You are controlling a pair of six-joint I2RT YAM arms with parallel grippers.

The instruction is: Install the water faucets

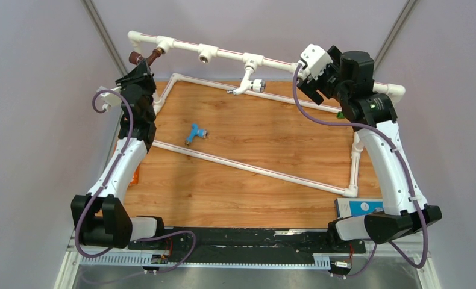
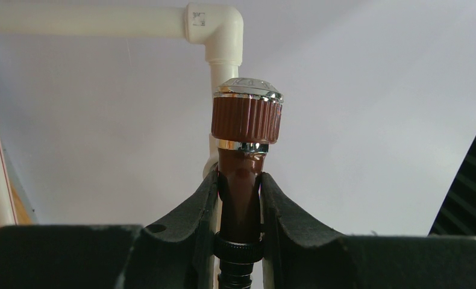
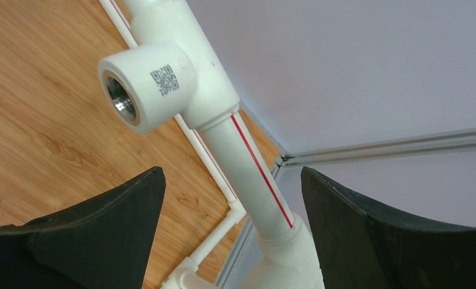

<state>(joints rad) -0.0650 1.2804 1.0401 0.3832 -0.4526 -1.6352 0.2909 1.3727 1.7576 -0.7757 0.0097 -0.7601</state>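
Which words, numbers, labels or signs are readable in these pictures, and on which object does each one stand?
No word or number is readable.
Tee socket: a printed QR code, no letters.
Pipe elbow: small square mark, too blurred to read.
Blue box: white mark, too small to read.

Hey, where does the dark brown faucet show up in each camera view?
Top external: brown faucet upper left, at the white pipe frame, just above the left pincer.
Left wrist: centre, upright between the pincer fingers, knob on top.
Right wrist: not in it.
Shared landmark: the white pipe frame.
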